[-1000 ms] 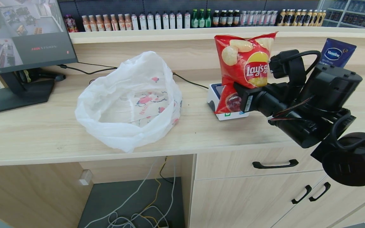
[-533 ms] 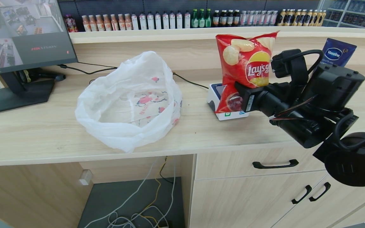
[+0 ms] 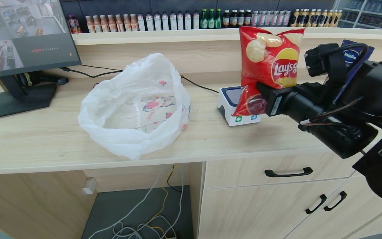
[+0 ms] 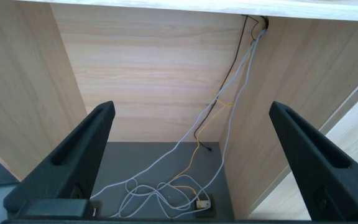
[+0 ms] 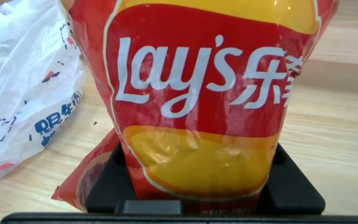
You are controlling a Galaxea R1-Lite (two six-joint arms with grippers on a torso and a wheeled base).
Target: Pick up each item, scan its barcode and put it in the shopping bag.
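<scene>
Scanning step: chip bag at the scanner.
Your right fingers clamp it; next, likely carry it left into the shopping bag. Left fingers spread, empty.

place: shop checkout | evidence: rows of drink bottles; barcode scanner on counter; surveillance monitor

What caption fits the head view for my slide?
Right tool holds a red chip bag upright near the scanner; the open shopping bag sits on the counter to its left.
</scene>
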